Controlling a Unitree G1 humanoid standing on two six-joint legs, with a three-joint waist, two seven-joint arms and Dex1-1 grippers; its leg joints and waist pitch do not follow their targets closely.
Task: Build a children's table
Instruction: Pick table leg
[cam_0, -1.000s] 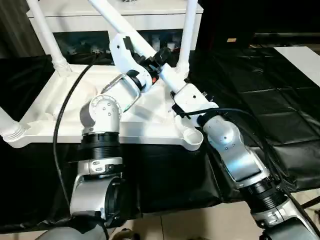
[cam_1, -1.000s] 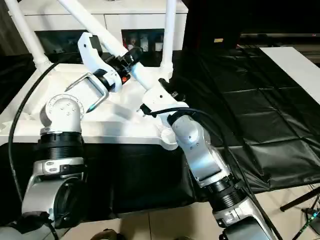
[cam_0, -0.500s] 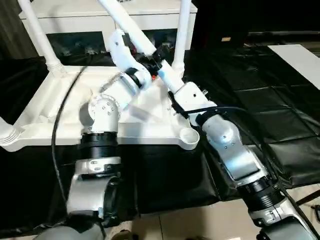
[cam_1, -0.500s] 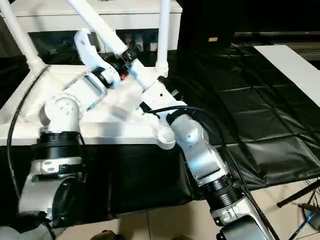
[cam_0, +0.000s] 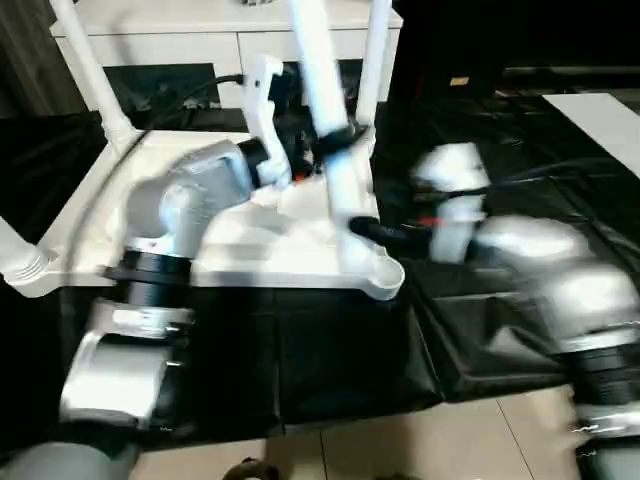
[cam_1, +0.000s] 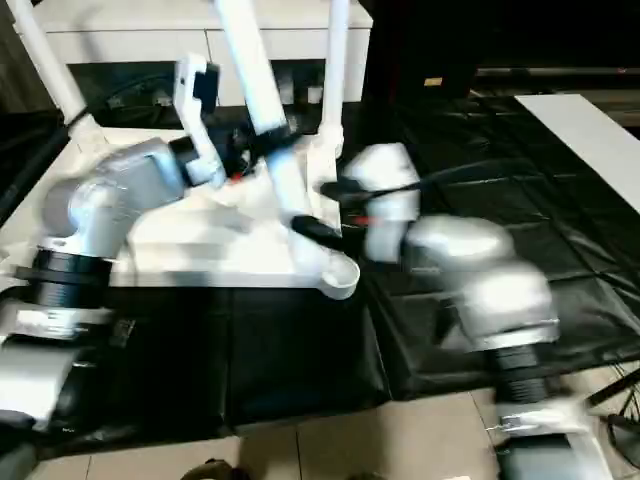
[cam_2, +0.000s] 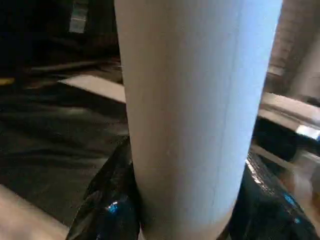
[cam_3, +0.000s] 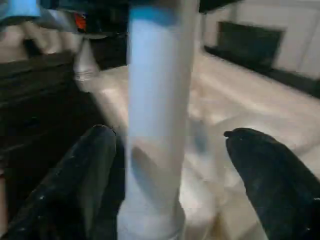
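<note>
The children's table lies upside down, its white top (cam_0: 225, 240) on the black cover. Three white legs stand in corner sockets: far left (cam_0: 95, 75), far right (cam_0: 377, 50) and near left (cam_0: 12, 250). The fourth leg (cam_0: 325, 110) stands nearly upright, with its lower end at the near right corner socket (cam_0: 385, 275). My left gripper (cam_0: 312, 150) is shut on this leg partway up; the left wrist view shows the leg (cam_2: 195, 100) clamped between both fingers (cam_2: 107, 205). My right gripper (cam_1: 325, 208) is open beside the leg's lower part, its fingers (cam_3: 95, 165) wide apart on either side of the leg (cam_3: 157, 115).
The black-covered work table (cam_0: 520, 150) stretches to the right, with a white board (cam_0: 600, 110) on it at the far right. A white cabinet (cam_0: 190, 40) stands behind the children's table. The tiled floor (cam_0: 430, 440) lies below the table's front edge.
The fourth leg has swung from a slant to nearly upright over the near right socket. My right gripper has let go of it and opened, and that arm has drawn back rightward.
</note>
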